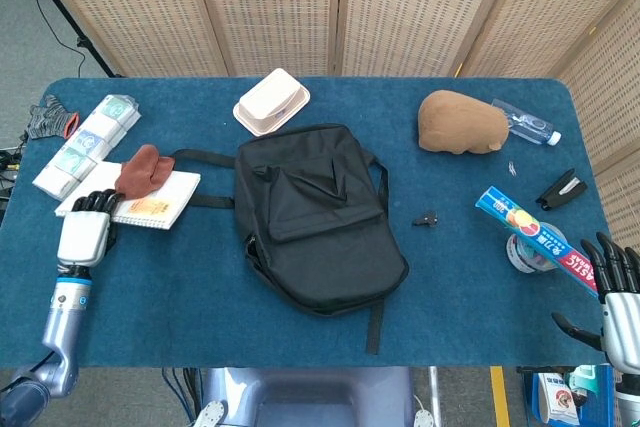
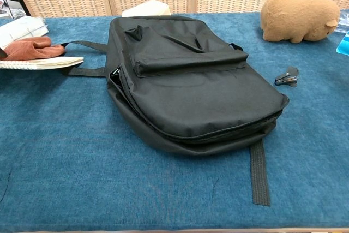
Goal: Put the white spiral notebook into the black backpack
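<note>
The white spiral notebook (image 1: 145,205) lies at the table's left with a brown cloth (image 1: 140,169) on top of it. My left hand (image 1: 84,231) has its fingers curled over the notebook's left edge and grips it. In the chest view the notebook (image 2: 46,63) sits slightly raised off the table, the brown cloth (image 2: 30,48) still on it. The black backpack (image 1: 315,212) lies flat in the middle, its side zip gaping a little toward the notebook (image 2: 115,75). My right hand (image 1: 618,292) hovers off the table's front right corner, fingers spread, holding nothing.
A white foam box (image 1: 271,101) sits behind the backpack. A wrapped pack (image 1: 88,145) and gloves (image 1: 48,117) lie at the far left. To the right are a brown plush (image 1: 462,122), a bottle (image 1: 525,125), a black clip (image 1: 426,217) and a long blue box (image 1: 535,239).
</note>
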Controlling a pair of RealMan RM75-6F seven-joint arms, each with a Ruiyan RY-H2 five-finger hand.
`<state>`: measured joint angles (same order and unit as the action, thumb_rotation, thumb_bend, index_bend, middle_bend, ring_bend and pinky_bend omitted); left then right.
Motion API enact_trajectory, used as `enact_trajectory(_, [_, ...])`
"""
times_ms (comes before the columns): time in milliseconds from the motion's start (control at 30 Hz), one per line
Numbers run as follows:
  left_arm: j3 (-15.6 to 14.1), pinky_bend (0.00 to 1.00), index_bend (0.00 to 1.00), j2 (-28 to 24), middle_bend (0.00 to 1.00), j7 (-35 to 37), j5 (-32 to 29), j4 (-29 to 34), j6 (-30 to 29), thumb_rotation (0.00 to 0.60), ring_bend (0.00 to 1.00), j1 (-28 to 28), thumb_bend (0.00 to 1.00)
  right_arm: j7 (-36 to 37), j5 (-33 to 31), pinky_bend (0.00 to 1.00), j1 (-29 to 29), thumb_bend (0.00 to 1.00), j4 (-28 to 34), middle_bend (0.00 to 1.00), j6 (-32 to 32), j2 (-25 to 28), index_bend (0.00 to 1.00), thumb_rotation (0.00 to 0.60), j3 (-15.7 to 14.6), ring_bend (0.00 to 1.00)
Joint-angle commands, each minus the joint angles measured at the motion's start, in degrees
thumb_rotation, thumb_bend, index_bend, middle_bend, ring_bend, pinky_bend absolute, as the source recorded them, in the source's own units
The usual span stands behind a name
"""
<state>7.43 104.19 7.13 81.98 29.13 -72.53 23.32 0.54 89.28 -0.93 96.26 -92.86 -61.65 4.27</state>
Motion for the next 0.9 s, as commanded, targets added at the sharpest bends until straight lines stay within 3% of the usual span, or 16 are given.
enact_trajectory(33, [-0.1,0.36,0.42,0.3,0.41,0.0,0.2,-0.5,-0.7,0.6,0.3,0.0,0.73,0.0,0.0,0.0,0.0,0.0,0.0,0.0,0.0,0.0,0.0,0.6,0.0,0.0])
enact_trajectory(167, [-0.2,0.4,0.51,0.8,0.47,0.5,0.6,-1.5,-2.5,0.6,0.34,-0.1,0.75,0.1,0.1,0.0,0.0,0.0,0.1,0.0,0.0,0.0,0.0,0.6,-0.1,0.0])
enact_trajectory(533, [1.9,0.4,0.53,0.9,0.46,8.9,1.2,-1.7,-11.8,0.6,0.32,0.5,0.75,-0.2,0.1,0.0,0.0,0.0,0.0,0.0,0.2,-0.1,0.0,0.6,-0.2,0.0])
enact_trajectory(667, [2.8,0.39,0.59,-0.4,0.45,10.2,1.3,0.6,-14.6,0.6,0.29,0.9,0.75,-0.2,0.0,0.0,0.1,0.0,0.0,0.0,0.3,-0.2,0.0,0.6,-0.2,0.0])
enact_trajectory(900, [3.7,0.24,0.75,-3.3,0.39,8.0,1.3,6.6,-17.4,0.6,0.2,1.0,0.74,-0.1,0.1,0.0,0.2,0.0,0.1,0.0,0.6,-0.2,0.0,0.6,-0.3,0.0])
